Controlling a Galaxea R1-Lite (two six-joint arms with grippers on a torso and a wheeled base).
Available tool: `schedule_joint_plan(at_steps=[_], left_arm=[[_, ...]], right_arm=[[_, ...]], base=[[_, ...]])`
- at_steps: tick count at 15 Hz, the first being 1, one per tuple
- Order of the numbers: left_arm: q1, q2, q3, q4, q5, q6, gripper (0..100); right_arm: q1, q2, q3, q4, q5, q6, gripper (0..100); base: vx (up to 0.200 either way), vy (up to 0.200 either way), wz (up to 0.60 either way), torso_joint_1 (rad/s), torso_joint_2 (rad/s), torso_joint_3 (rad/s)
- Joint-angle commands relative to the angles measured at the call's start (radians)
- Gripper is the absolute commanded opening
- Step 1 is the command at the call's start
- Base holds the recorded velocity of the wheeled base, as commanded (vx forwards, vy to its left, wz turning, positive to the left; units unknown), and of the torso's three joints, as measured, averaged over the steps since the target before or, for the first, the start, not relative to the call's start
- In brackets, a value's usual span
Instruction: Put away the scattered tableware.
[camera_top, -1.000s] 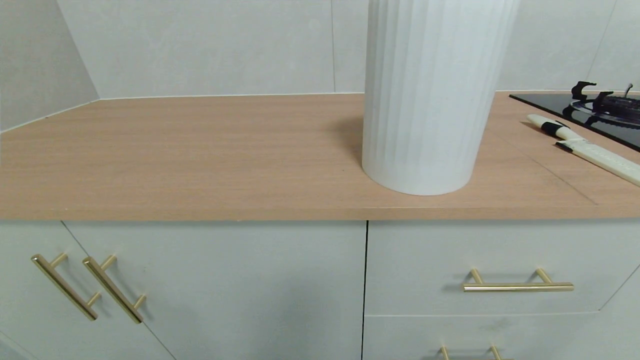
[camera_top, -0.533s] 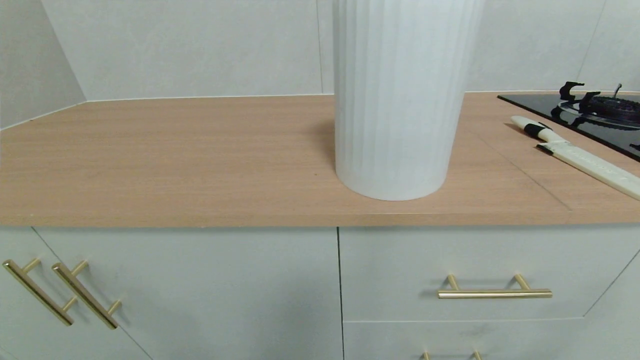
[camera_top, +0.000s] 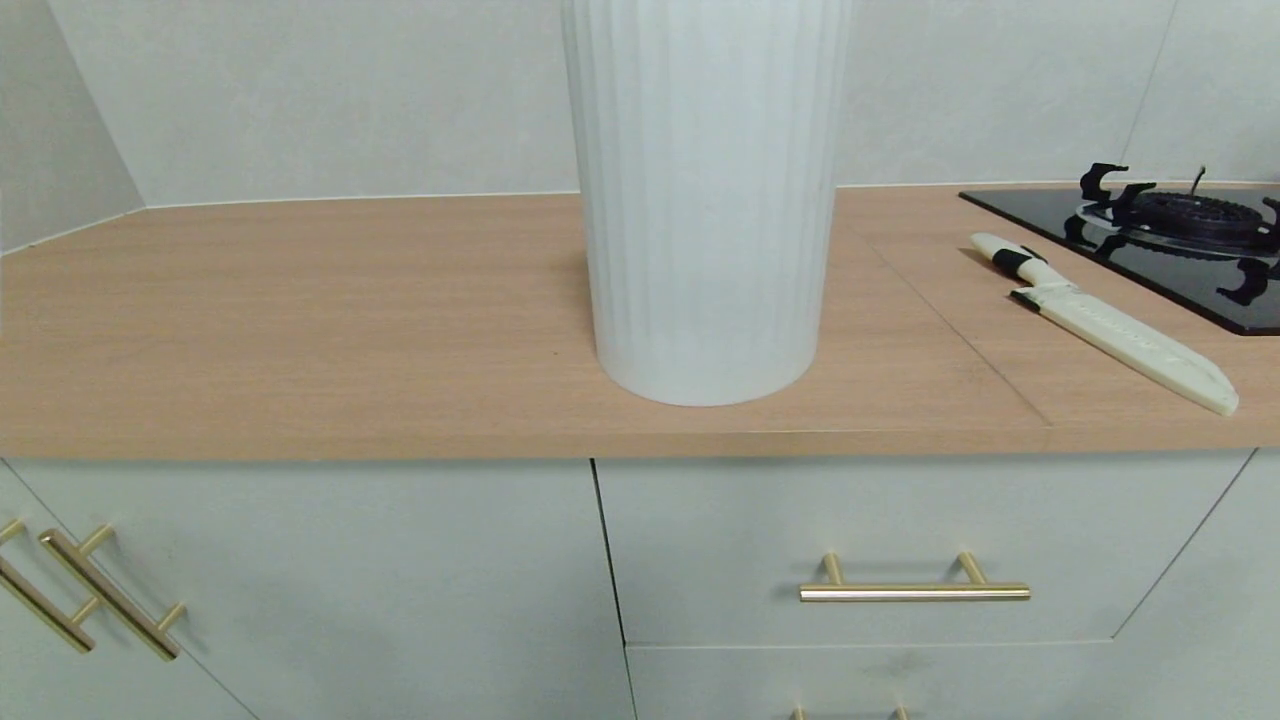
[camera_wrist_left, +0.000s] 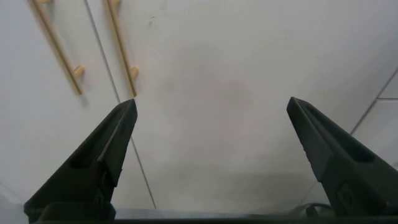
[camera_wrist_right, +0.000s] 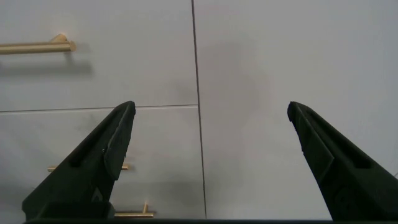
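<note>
the knife (camera_top: 1100, 335) lies flat on the right of the counter (camera_top: 300, 320), just beside the stove (camera_top: 1180, 215) and apart from the tall white container (camera_top: 705, 200) at the middle. the left gripper (camera_wrist_left: 211, 162) and right gripper (camera_wrist_right: 208, 162) are spread wide, grasping nothing — both face cabinet fronts (camera_wrist_left: 217, 81).

A cream knife (camera_top: 1105, 326) with a black-banded handle is lying flat on the bench (camera_top: 300, 320), blade pointing front-right, above the drawer fronts (camera_wrist_right: 93, 74) the right claw (camera_wrist_right: 210, 107) is facing. A tall ribbed white holder (camera_top: 705, 200) is standing upright, apart from the knife.
</note>
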Motion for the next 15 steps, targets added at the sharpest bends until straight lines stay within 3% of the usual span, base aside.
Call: schedule_joint_plan(at_steps=[1,15], left_arm=[[-0.001,0.0,0.0,0.0,0.0,0.0,100],[-0.001,0.0,0.0,0.0,0.0,0.0,100]], right_arm=[[-0.001,0.001,0.0,0.0,0.0,0.0,100],[-0.001,0.001,0.0,0.0,0.001,-0.003,100]], base=[[0.0,0.0,0.0,0.0,0.0,0.0],[0.0,0.0,0.0,0.0,0.0,0.0]])
